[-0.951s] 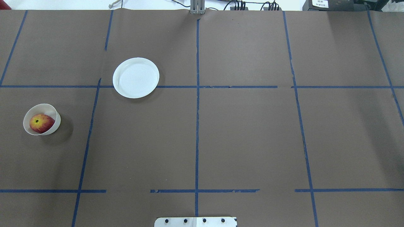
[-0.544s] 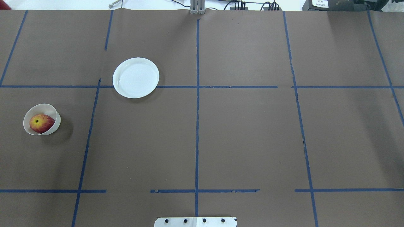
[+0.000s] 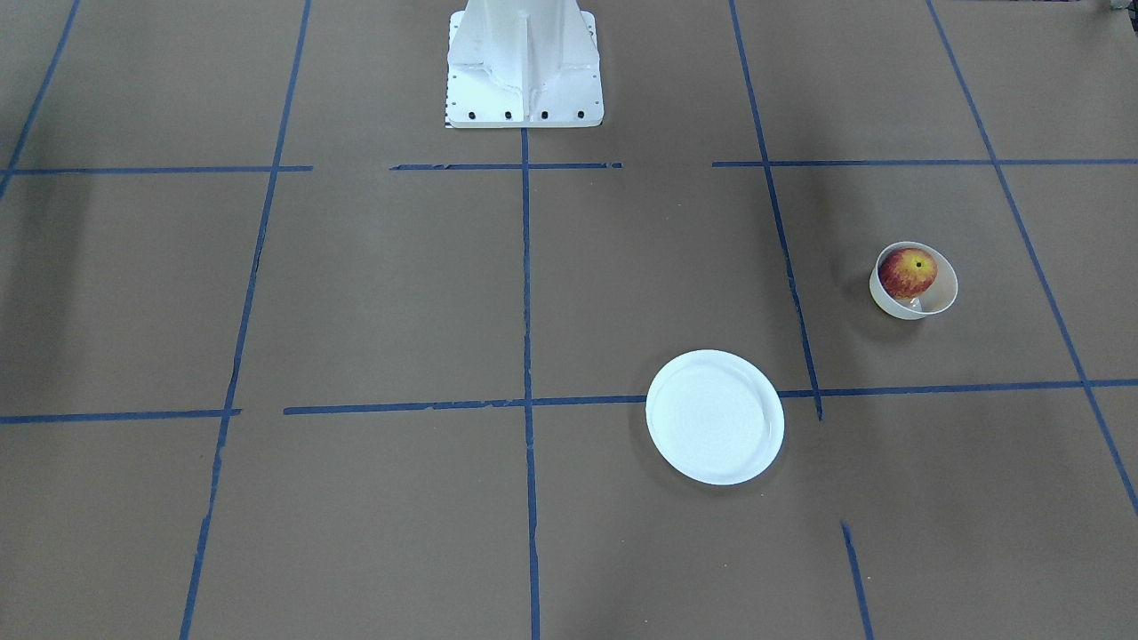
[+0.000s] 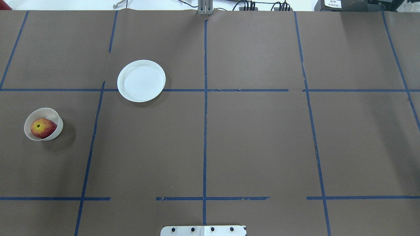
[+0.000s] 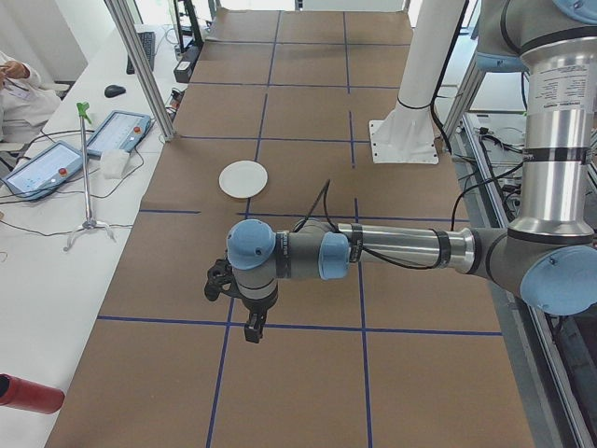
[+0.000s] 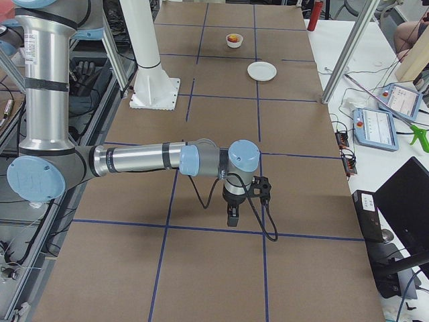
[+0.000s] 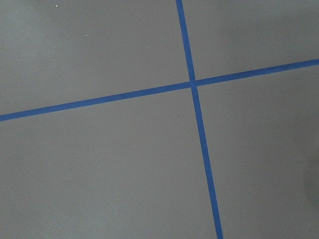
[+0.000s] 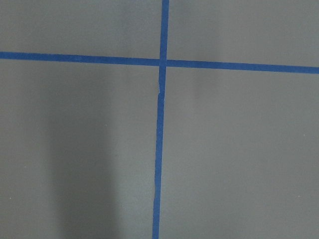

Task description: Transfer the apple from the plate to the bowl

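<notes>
The red and yellow apple (image 4: 42, 128) lies inside the small cream bowl (image 4: 55, 132) at the table's left side; both also show in the front-facing view, apple (image 3: 907, 272) and bowl (image 3: 941, 300). The flat white plate (image 4: 141, 80) stands empty farther back and nearer the middle, plate (image 3: 715, 416). My left gripper (image 5: 250, 332) hangs above bare table in the exterior left view only, away from the plate. My right gripper (image 6: 231, 219) shows only in the exterior right view, far from the bowl (image 6: 234, 41). I cannot tell whether either is open or shut.
Brown paper with a grid of blue tape lines (image 4: 205, 114) covers the table. The white robot pedestal (image 3: 524, 67) stands at the robot's edge. Tablets (image 5: 121, 131) and a slim stand (image 5: 86, 173) sit on a side bench beyond the table.
</notes>
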Motion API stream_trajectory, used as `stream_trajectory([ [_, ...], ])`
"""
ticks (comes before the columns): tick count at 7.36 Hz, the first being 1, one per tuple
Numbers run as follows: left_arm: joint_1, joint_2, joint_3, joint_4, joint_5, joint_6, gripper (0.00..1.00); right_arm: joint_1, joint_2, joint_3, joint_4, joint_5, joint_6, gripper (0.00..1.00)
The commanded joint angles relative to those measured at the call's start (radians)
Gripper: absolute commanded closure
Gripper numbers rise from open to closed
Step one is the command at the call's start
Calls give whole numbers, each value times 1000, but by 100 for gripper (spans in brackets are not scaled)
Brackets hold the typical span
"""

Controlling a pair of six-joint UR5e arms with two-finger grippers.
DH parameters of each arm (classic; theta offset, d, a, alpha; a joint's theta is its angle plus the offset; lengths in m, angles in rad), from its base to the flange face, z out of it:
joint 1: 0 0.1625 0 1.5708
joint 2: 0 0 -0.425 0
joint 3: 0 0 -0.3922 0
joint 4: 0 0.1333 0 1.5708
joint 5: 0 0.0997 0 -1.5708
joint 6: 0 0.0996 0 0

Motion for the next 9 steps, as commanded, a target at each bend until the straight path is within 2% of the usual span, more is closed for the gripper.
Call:
stream_trajectory([
  [1, -12, -13, -2, -1, 12, 1, 0, 0, 0, -2, 0, 0, -2, 0],
  [9, -12, -1, 13, 10, 17, -5, 0, 0, 0, -2, 0, 0, 0, 0],
])
